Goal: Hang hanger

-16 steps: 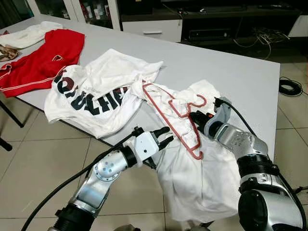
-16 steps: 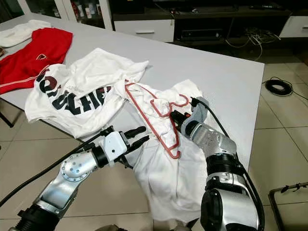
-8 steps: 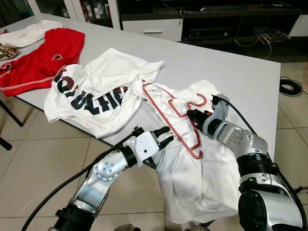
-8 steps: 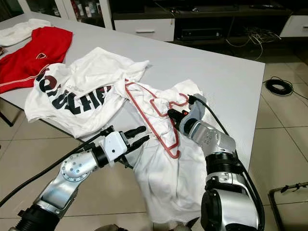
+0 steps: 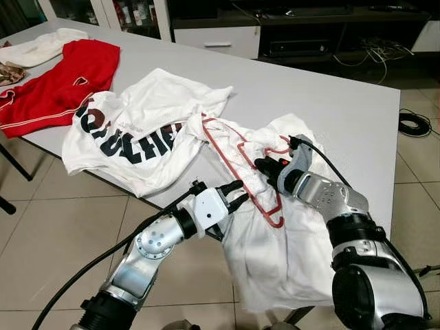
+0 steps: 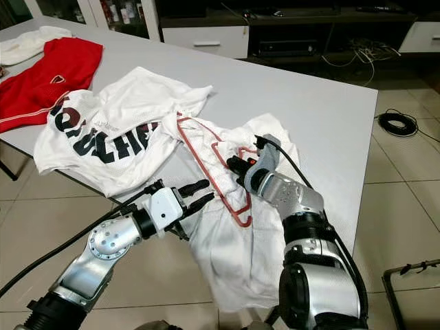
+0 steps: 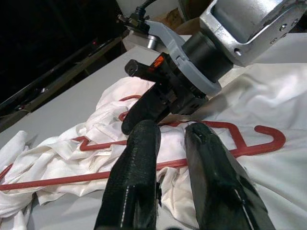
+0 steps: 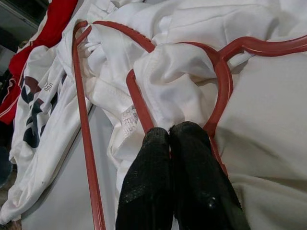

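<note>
A red plastic hanger point(image 5: 227, 152) lies on a crumpled white garment point(image 5: 289, 247) that droops over the table's near edge. My right gripper point(image 5: 261, 166) is shut, its fingertips point(image 8: 165, 136) pressing down on the white cloth inside the hanger's inner loop, with red bars point(image 8: 80, 96) on both sides. Nothing visible is held between those fingers. My left gripper point(image 5: 238, 192) hovers at the table edge just below the hanger's long bar, open by a narrow gap with nothing in it. Through that gap the hanger's long bar and the white cloth show just ahead.
A white T-shirt with black lettering point(image 5: 130, 134) spreads left of the hanger on the grey table point(image 5: 344, 103). A red garment point(image 5: 62, 79) and another white one point(image 5: 41, 48) lie at the far left. A cabinet point(image 5: 220, 38) stands behind; a coiled cable point(image 5: 414, 124) lies on the tiled floor.
My right gripper has slid left across the garment, further into the hanger's loop, nudging hanger and cloth slightly left. The left gripper has stayed in place.
</note>
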### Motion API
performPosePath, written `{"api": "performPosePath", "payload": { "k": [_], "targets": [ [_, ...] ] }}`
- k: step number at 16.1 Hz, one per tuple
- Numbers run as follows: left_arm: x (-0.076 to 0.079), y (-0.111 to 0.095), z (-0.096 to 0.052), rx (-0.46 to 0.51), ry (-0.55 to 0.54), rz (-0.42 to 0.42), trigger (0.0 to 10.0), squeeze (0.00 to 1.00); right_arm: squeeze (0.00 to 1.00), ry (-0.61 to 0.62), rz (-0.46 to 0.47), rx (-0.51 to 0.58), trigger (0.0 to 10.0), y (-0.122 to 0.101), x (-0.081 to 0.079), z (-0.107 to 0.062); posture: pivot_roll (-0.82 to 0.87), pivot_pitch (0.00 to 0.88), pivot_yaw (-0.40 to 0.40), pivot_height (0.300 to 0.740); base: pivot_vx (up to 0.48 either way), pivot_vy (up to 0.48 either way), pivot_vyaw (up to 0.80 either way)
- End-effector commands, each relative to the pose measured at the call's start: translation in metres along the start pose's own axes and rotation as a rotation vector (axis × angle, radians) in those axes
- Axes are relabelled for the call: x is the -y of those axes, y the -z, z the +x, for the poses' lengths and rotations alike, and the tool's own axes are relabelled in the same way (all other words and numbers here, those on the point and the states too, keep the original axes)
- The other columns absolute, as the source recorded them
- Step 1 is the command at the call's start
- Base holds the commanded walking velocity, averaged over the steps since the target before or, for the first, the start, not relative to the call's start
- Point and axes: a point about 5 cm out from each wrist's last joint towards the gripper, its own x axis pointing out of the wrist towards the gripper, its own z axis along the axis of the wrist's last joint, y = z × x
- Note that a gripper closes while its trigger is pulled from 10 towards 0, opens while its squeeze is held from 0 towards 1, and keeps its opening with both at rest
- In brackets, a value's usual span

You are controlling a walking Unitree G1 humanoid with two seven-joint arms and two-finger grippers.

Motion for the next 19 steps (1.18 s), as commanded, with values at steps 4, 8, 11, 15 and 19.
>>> {"api": "performPosePath", "payload": {
  "k": [4,8,11,15,19],
  "targets": [
    [0.0,0.001,0.001,-0.006,-0.001,0.016,10.0,0.0,0.0,0.026,0.085,0.001,1.8,0.003,-0.004,0.007,-0.05,0.0,0.051,0.736,0.0,0.0,0.0],
    [0.0,0.001,0.002,-0.003,-0.004,0.019,10.0,0.0,0.0,-0.014,0.173,0.096,0.0,-0.012,-0.012,0.008,-0.06,0.0,0.053,0.736,0.0,0.0,0.0],
    [0.0,0.001,0.002,-0.004,-0.006,0.022,10.0,0.0,0.0,-0.036,0.231,0.14,0.0,-0.022,-0.013,0.006,-0.06,0.0,0.054,0.736,0.0,0.0,0.0],
    [-0.001,0.0,0.003,-0.002,-0.006,0.025,10.0,0.0,0.0,-0.067,0.21,0.153,0.0,-0.024,-0.016,0.005,-0.06,0.0,0.055,0.736,0.0,0.0,0.0],
    [-0.001,0.001,0.003,-0.003,-0.008,0.027,10.0,0.0,0.0,0.006,-0.019,0.228,10.0,-0.032,-0.012,0.001,-0.06,0.0,0.056,0.736,0.0,0.0,0.0]
  ]
}}
